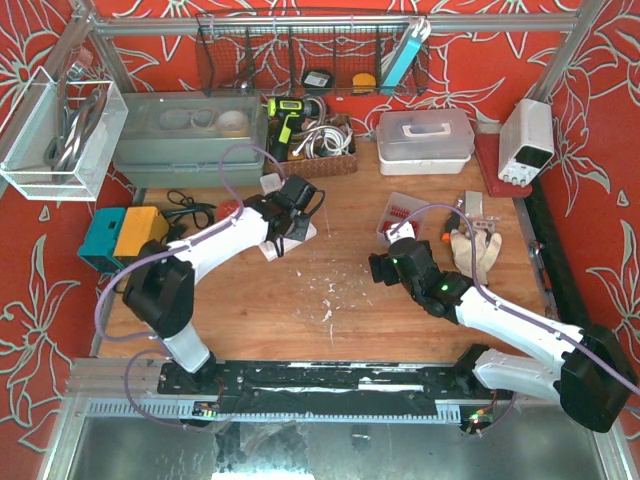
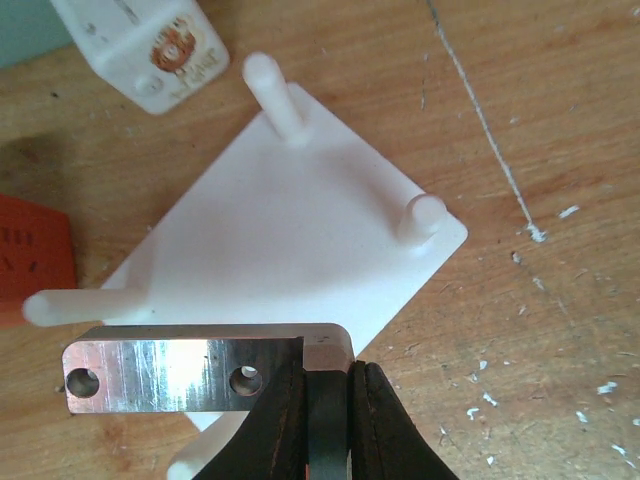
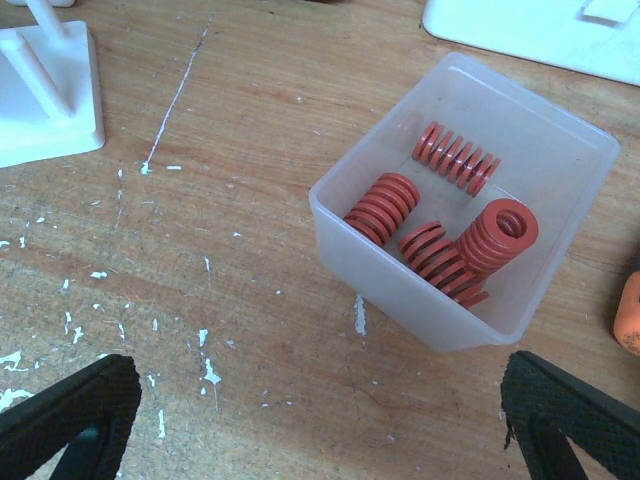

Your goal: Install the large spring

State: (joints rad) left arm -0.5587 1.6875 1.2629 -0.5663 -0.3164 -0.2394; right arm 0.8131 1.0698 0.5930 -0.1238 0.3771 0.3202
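Observation:
Several orange-red springs lie in a clear plastic box (image 3: 400,275); two are thicker, one (image 3: 382,207) on its side and one (image 3: 497,238) end-on. My right gripper (image 3: 320,420) hangs open over bare wood just in front of that box, nothing between its fingers. My left gripper (image 2: 327,385) is shut on the end of a shiny metal plate (image 2: 180,375) with two holes. It holds the plate over the near corner of a white base (image 2: 290,230) with upright pegs (image 2: 420,215). No spring sits on any peg that shows.
A white block (image 2: 150,45) and a red object (image 2: 30,255) lie beside the base. Work gloves (image 1: 475,250) rest right of the spring box (image 1: 400,212). A grey bin (image 1: 190,135), white lidded box (image 1: 425,135) and power supply (image 1: 527,140) line the back.

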